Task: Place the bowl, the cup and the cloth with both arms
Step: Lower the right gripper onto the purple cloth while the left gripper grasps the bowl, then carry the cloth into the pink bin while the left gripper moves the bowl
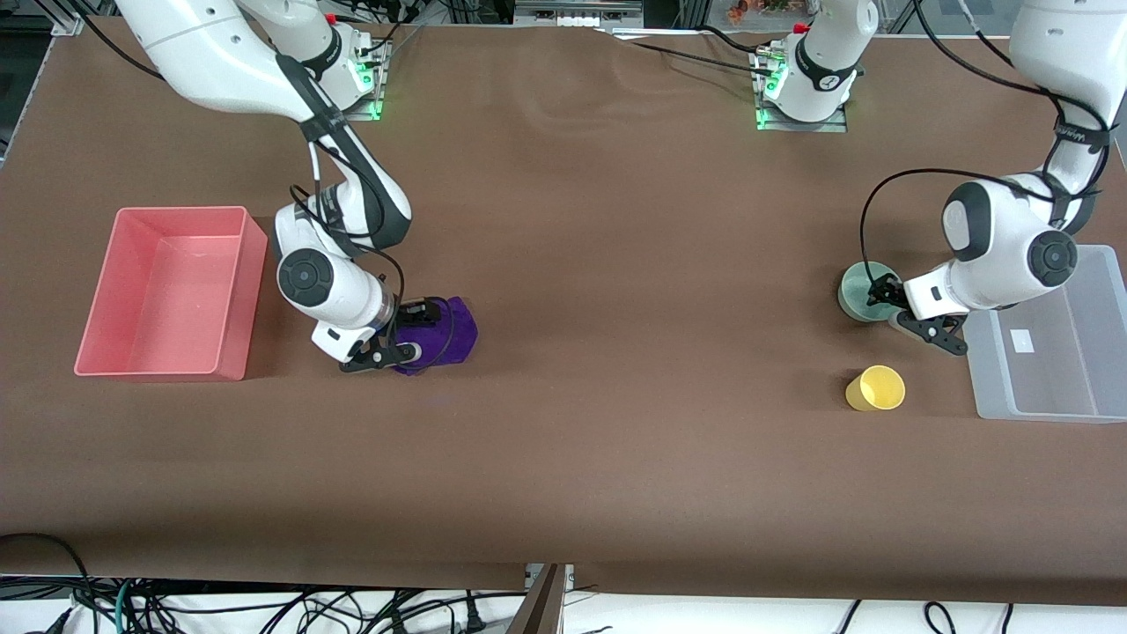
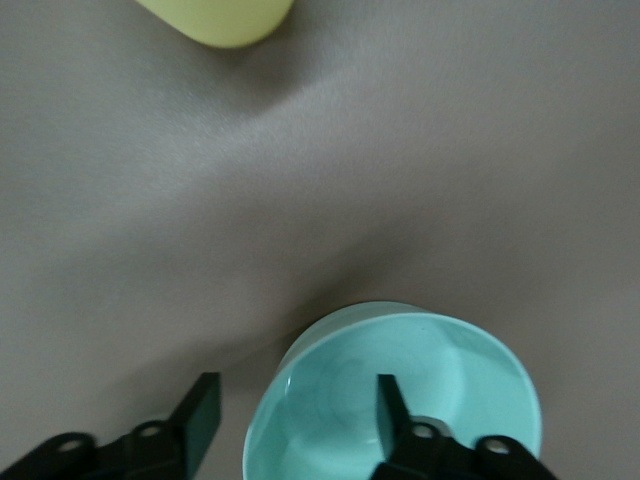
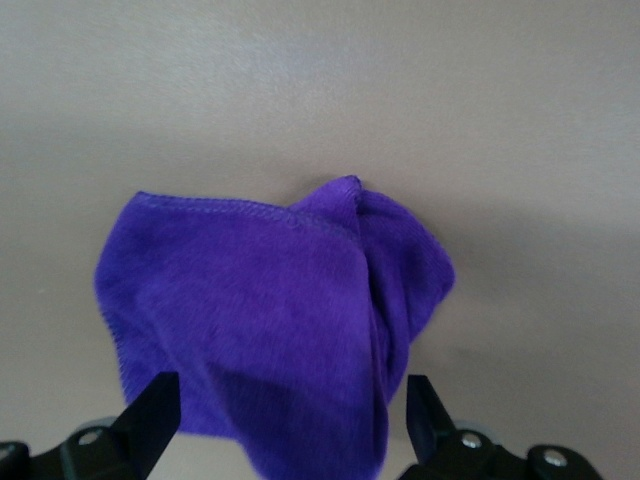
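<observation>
left gripper (image 2: 290,415) spread, straddling rim of bowl (image 1: 863,291) beside clear bin (image 1: 1048,401), label unreadable. cup (image 1: 876,388) nearer camera. right gripper (image 3: 290,415) spread around cloth (image 3: 280,320), maybe touching, near pink bin (image 1: 167,291).

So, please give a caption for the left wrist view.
Left claw open, straddling the rim of the mint bowl, yellow cup nearby.

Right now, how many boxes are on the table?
2. The pink box sits at the right arm's end of the table, beside the purple cloth. The clear box sits at the left arm's end, beside the bowl and the yellow cup. None looks hidden.
</observation>
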{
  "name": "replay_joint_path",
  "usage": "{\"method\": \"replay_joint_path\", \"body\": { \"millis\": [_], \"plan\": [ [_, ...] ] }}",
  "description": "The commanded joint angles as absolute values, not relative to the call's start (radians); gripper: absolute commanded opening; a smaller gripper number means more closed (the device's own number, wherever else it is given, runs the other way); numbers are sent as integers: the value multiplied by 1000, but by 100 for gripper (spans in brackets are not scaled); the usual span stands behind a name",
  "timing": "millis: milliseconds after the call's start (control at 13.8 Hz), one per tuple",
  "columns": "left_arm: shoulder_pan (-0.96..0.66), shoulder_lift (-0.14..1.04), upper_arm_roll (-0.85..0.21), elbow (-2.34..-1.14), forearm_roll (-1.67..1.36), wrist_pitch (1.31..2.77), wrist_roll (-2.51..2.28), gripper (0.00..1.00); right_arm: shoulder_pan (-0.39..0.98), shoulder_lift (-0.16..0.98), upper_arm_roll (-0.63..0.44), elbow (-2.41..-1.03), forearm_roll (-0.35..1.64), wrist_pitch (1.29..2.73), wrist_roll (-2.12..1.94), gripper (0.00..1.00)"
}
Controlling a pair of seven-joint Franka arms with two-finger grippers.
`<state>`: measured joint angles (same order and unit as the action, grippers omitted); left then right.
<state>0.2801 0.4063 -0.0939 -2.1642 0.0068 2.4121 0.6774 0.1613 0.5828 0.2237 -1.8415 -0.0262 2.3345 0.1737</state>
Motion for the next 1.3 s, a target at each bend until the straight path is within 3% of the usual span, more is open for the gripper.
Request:
{"method": "replay_joint_path", "body": {
  "millis": [0, 72, 145, 217, 290, 507, 725, 870, 1014, 1232],
  "plan": [
    [293, 416, -100, -2149, 26, 2416, 724, 0, 172, 597, 225, -1870, -43, 2408, 192, 100],
    [293, 416, -100, -2149, 28, 2416, 726, 0, 172, 601, 225, -1888, -43, 2446, 192, 94],
    [293, 416, -100, -2148, 28, 2416, 729, 0, 172, 613, 225, -1894, -43, 2476, 192, 69],
    [293, 411, -100, -2146, 28, 2413, 747, 0, 172, 623, 225, -1894, -43, 2479, 192, 31],
    [293, 402, -101, -2143, 26, 2404, 762, 0, 172, 624, 225, -1893, -43, 2479, 192, 2],
    [293, 319, -101, -2091, 26, 2286, 781, 0, 169, 615, 224, -1879, -35, 2467, 195, 0],
    [293, 301, -101, -1851, 26, 1922, 785, 0, 164, 578, 221, -1821, -43, 2366, 195, 0],
    [301, 316, -95, -1712, 31, 1792, 811, 0, 155, 545, 215, -1694, -43, 2149, 183, 0],
    [366, 351, -97, -1637, 104, 1793, 915, 0, 137, 534, 196, -1484, -43, 1830, 149, 0],
    [477, 487, -97, -1487, 132, 1799, 1041, 0, 124, 523, 44, -1255, -41, 1466, -76, 0]
  ]
}}
